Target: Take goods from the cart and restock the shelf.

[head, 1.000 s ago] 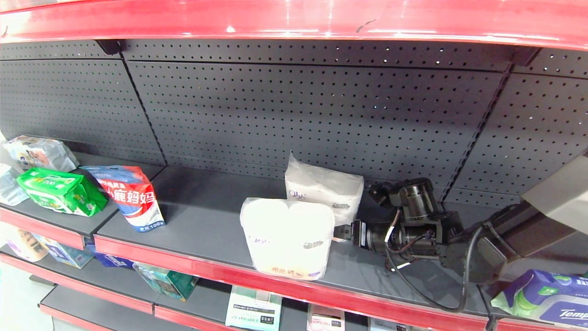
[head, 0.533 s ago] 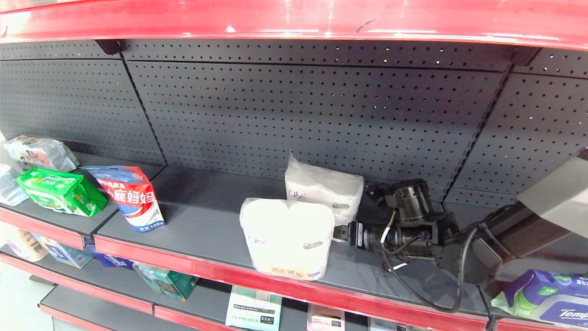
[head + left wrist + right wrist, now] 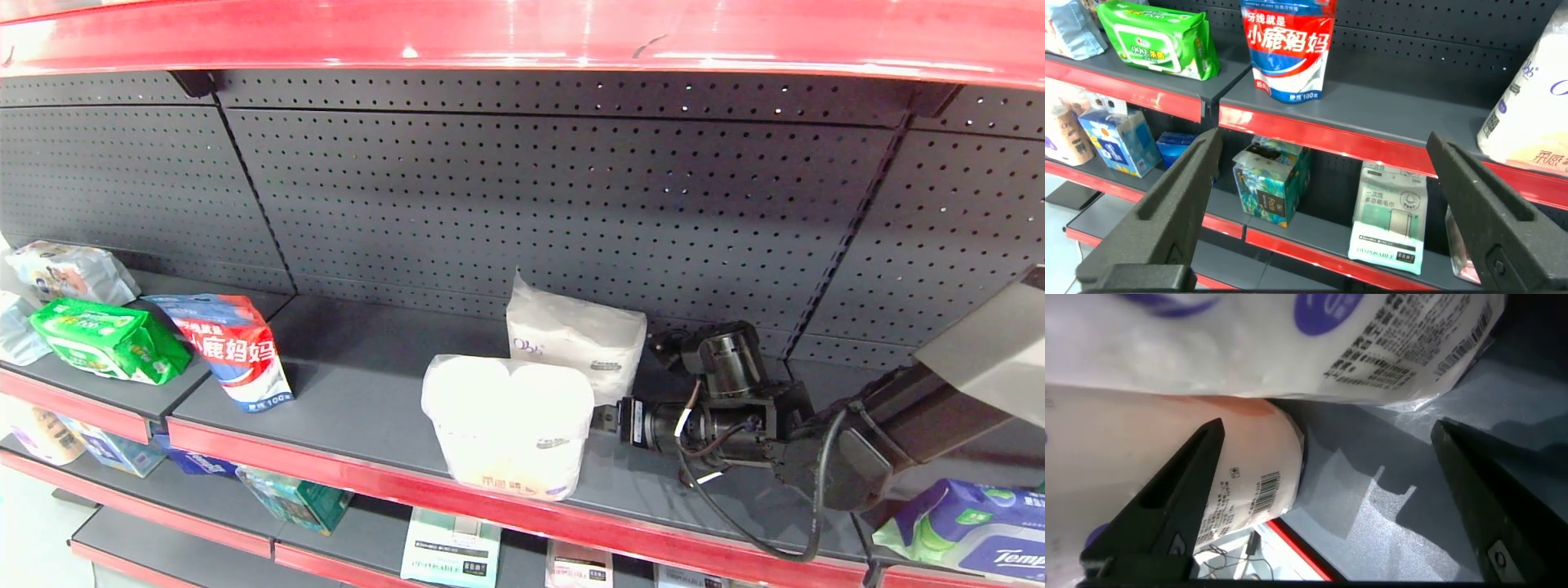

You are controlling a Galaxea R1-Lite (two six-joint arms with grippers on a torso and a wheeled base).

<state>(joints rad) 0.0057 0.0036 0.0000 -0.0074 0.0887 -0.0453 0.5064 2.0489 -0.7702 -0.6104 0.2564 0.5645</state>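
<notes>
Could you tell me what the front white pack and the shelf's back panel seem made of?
Front white pack: thin glossy plastic film over paper rolls, probably; it wrinkles and shines.
Back panel: likely matte dark-grey painted metal, with punched holes.

The shelf (image 3: 359,384) is matt dark-grey metal, with a perforated back panel (image 3: 531,204) and a glossy red front strip (image 3: 343,475). The white pack (image 3: 510,425) at the shelf's front edge wears thin, crinkled, shiny plastic film; the pouch (image 3: 237,347) toward the shelf's left end is glossy printed plastic.
</notes>
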